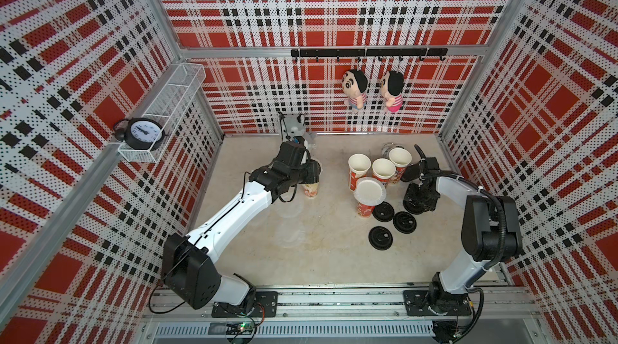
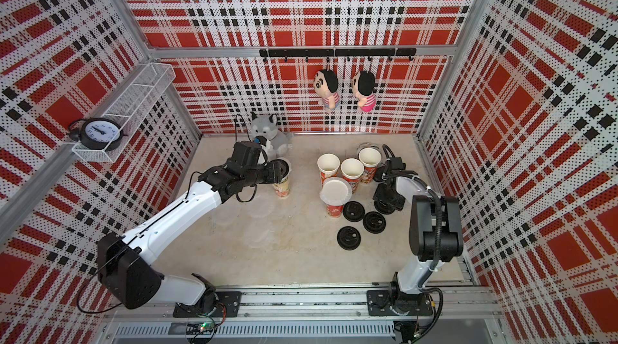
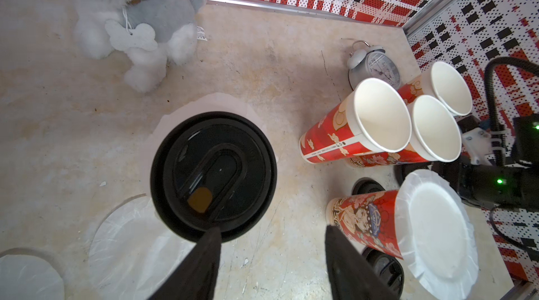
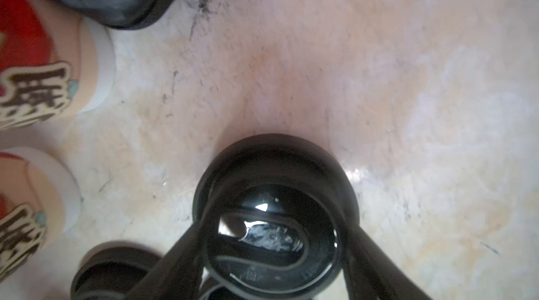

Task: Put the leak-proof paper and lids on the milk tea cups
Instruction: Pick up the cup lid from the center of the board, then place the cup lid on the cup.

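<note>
Left gripper [image 3: 272, 228] hovering open, empty, over capped cup [image 1: 311, 189]; spare paper sheets [image 3: 125, 240] lying flat on table [image 3: 262, 65] just beside it, toward its own base, left arm nearer; right gripper [image 4: 274, 222] closing on black lid [image 4: 271, 254], well apart from sheets

Pretty clearly a robotics lab test cell dressed up as a little drinks counter. You've got perforated red, black and white plaid wall panels [image 1: 334, 7] on a bare aluminium frame [image 1: 234, 53], plus two white-and-black robot arms [image 1: 234, 205] bolted to a metal rail [image 1: 334, 302] beside an exposed circuit board with a green light [image 1: 243, 327]. Everything else is props: tall red-printed paper cups [image 1: 359, 165], black round plastic lids [image 1: 380, 238], two plush dolls [image 1: 355, 88] on a black hook bar [image 1: 368, 53], a grey plush dog [image 2: 267, 131] and a black alarm clock [image 1: 144, 133] in a white wire-mesh shelf [image 1: 174, 91].
</note>
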You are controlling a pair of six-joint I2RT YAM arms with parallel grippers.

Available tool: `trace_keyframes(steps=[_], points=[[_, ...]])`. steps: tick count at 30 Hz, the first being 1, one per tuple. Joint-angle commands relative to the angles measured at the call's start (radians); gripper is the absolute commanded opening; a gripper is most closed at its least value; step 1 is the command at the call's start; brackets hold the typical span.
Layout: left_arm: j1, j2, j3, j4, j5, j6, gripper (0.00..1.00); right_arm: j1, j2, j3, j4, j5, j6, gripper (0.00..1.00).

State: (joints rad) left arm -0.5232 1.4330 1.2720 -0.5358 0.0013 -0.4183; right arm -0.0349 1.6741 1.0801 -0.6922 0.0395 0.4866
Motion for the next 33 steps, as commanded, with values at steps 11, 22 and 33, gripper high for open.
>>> trace_keyframes(steps=[11, 22, 33], points=[[0.003, -0.038, -0.025, 0.041, 0.035, 0.017, 0.58, 0.280, -0.348, 0.341, -0.485, 0.133, -0.071, 0.69], [-0.019, -0.057, -0.027, 0.042, 0.036, 0.019, 0.58, 0.631, -0.209, 0.579, -0.642, 0.147, -0.050, 0.69], [-0.057, -0.061, -0.029, 0.042, 0.018, 0.013, 0.58, 0.650, -0.043, 0.638, -0.618, 0.127, -0.114, 0.69]])
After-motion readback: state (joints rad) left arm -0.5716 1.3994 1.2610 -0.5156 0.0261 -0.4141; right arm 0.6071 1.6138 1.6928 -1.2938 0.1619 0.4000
